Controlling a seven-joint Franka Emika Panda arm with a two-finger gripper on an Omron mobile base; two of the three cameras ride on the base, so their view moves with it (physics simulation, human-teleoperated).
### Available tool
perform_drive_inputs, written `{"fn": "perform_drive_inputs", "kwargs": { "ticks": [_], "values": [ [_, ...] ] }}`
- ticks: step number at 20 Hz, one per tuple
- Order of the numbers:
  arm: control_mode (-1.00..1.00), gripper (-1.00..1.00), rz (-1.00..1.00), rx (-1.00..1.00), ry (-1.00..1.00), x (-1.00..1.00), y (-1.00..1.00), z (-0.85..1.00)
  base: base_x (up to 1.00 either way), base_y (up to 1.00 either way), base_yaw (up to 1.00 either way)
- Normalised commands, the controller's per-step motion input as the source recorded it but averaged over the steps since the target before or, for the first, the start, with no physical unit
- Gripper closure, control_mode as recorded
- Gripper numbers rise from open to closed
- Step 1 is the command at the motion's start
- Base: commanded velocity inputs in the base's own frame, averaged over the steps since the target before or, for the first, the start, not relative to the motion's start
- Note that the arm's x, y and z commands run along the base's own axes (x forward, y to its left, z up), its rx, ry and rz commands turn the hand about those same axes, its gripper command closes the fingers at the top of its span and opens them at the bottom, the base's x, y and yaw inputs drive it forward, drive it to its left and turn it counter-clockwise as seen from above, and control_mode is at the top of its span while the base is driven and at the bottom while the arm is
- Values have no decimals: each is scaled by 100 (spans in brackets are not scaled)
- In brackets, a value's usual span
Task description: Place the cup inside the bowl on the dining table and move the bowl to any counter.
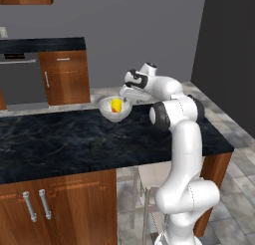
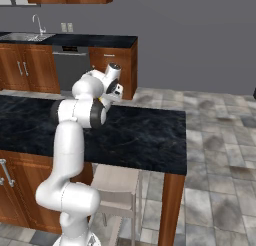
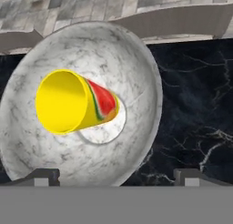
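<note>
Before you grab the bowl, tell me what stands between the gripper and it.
Nothing visible does. The gripper is right beside the bowl, its fingertips spread, at the near rim. The cup already sits inside the bowl, away from that rim, on the dining table.

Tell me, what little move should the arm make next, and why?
Probably close in and grip the bowl's rim. The cup already sits inside the bowl, so the first step looks done, yet the bowl is still on the dining table. The gripper hovers just beside it, fingers spread, holding nothing.
</note>
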Motion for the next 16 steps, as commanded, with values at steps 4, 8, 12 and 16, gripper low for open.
{"fn": "perform_drive_inputs", "kwargs": {
  "ticks": [4, 8, 12, 16],
  "values": [
    [-100, -100, -17, 4, 0, 0, -4, 11, 0, 0, 0],
    [-100, -100, -20, 3, 0, 0, -12, 23, 0, 0, 0],
    [-100, -100, -19, 2, 6, -9, -8, 7, 0, 0, 0],
    [-100, -100, -15, 1, 14, -19, 0, 0, 0, 0, 0]
  ]
}}
